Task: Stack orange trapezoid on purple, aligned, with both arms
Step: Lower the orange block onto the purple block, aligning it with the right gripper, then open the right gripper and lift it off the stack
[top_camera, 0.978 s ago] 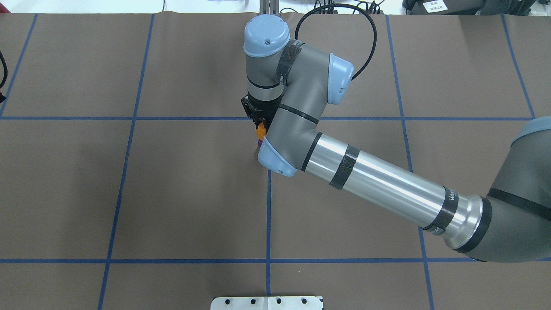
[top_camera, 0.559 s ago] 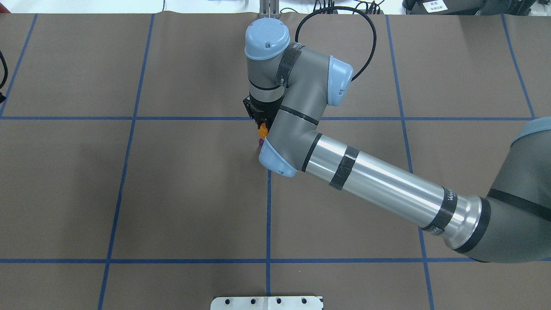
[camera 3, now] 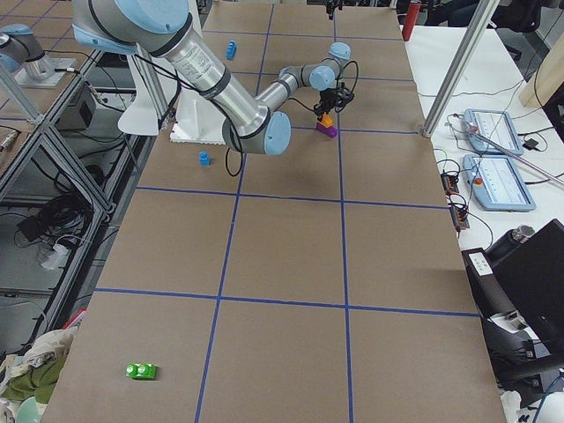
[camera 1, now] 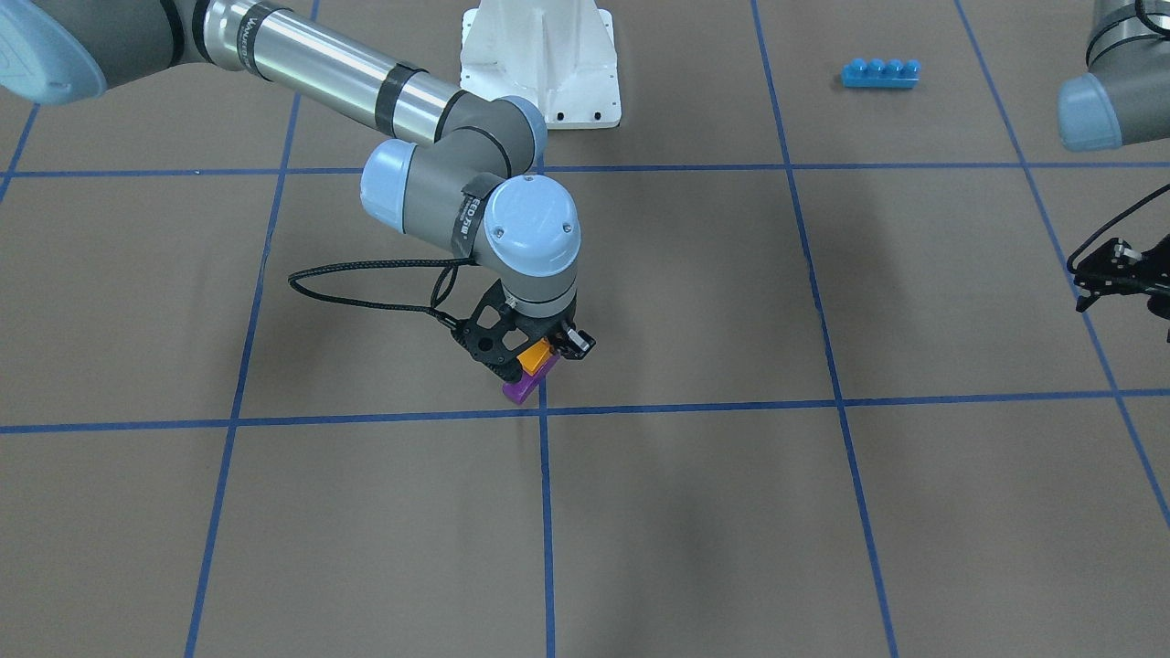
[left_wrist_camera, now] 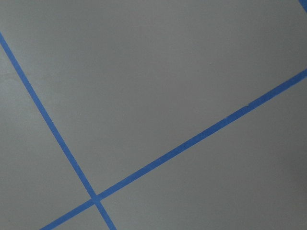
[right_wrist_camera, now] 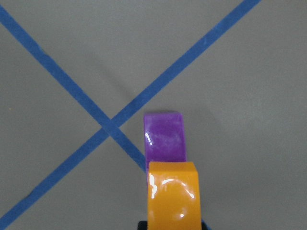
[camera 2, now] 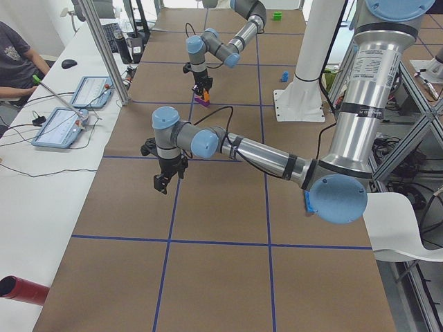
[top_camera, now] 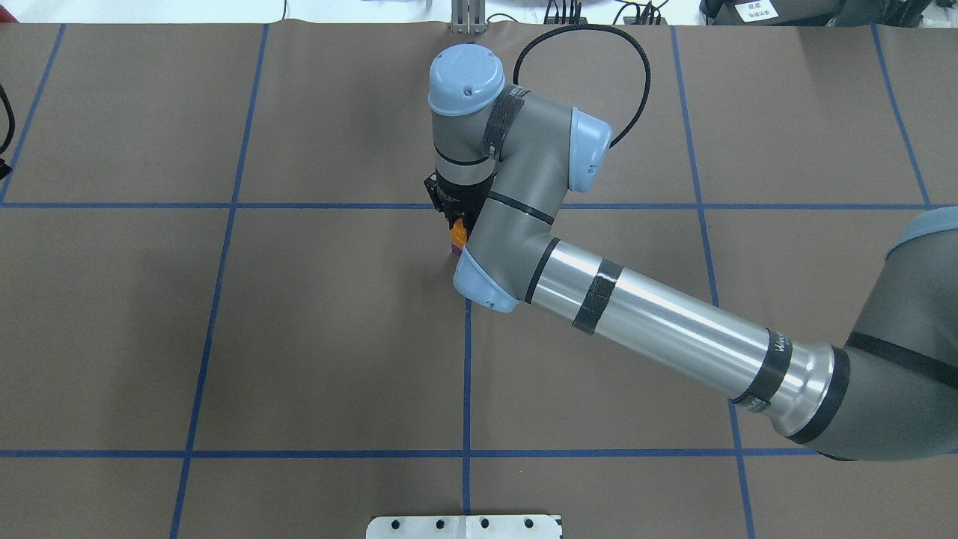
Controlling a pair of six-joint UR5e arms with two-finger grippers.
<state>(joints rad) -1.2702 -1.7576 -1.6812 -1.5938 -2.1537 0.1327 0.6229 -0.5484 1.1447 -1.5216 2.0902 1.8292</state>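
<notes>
Brown paper covers the table (top_camera: 299, 337), ruled into large squares by blue tape (top_camera: 224, 206). Near a tape crossing in the middle, the right arm (top_camera: 658, 322) reaches in and points the right gripper (camera 1: 535, 352) straight down, its fingers clamped on the orange trapezoid (right_wrist_camera: 173, 199). The orange piece sits directly over the purple (right_wrist_camera: 164, 136), which lies on the paper just beside the crossing. In the right wrist view the purple's far end juts out past the orange, so the two ends are not flush there. Whether the orange is pressed home on the purple's stud cannot be told.

The left gripper (camera 2: 163, 182) hangs above the paper, well apart from the stack, towards the robot's left end of the table — its fingers are wide apart.

A long blue brick (camera 1: 880, 73) lies on the robot's left side of the white base (camera 1: 541, 64) and a small blue brick (camera 3: 204, 159) lies near that base — a green brick (camera 3: 140, 371) rests far off towards the right end
</notes>
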